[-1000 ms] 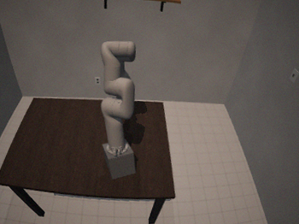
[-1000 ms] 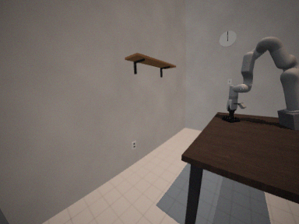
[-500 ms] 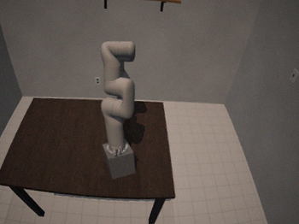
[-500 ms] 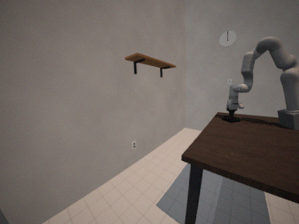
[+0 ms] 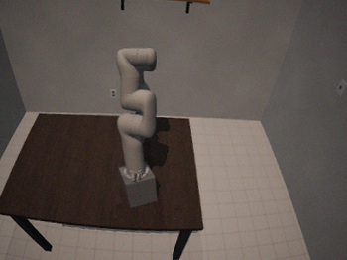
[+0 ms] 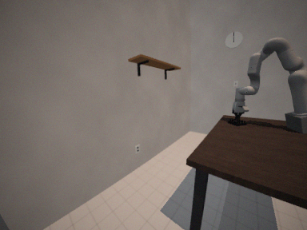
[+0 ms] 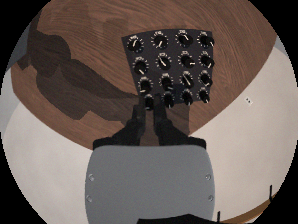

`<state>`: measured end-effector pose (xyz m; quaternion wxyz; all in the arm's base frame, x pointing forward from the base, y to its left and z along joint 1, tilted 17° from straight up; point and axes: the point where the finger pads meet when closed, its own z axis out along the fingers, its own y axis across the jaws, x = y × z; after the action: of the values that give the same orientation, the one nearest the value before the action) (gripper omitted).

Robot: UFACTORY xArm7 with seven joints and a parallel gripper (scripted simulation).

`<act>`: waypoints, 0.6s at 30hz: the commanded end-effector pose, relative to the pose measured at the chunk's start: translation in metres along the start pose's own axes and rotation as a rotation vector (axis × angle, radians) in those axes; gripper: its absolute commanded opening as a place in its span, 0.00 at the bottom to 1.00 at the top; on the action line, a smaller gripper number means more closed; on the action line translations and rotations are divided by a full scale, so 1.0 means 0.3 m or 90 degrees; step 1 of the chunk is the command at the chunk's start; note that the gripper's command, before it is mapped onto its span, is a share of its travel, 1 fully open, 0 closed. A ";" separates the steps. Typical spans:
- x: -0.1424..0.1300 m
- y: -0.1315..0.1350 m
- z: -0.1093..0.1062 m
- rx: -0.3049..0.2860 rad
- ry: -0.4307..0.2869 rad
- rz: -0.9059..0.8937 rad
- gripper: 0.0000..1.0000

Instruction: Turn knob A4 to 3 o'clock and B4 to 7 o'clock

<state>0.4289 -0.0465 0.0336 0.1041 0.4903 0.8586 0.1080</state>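
The fingers are pinched on a knob [image 7: 150, 102], the left-end one of the row nearest them on the knob box [image 7: 172, 63]. The gripper [image 7: 153, 106] comes straight down on it.

The box lies just ahead of and under the fingers, on the dark wooden table [image 7: 100, 36]. To the right of the fingers the table edge runs close past the box's corner, with pale wall [image 7: 240, 143] beyond. To the left and ahead of the fingers there is broad bare wood, crossed by the arm's shadow.

Only the wrist view shows the knobs, four rows of four, each with a white line. In the exterior view the box [image 6: 239, 123] is a small dark shape under the gripper [image 6: 238, 117], close to the table's [image 6: 248, 160] far edge. In the top view the arm [image 5: 135, 108] stands over that spot and hides both box and fingers; there the table [image 5: 69, 169] and the arm's grey pedestal [image 5: 144, 196] near its front edge show whole.

The printed names and the ring marks are too small to read, so I cannot tell which knob is held or where its line points. The gripper's grey body [image 7: 149, 189] covers the table nearest the camera.
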 end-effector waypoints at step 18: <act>-0.003 0.003 -0.002 0.001 -0.002 0.002 0.19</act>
<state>0.4288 -0.0466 0.0336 0.1036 0.4923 0.8577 0.1065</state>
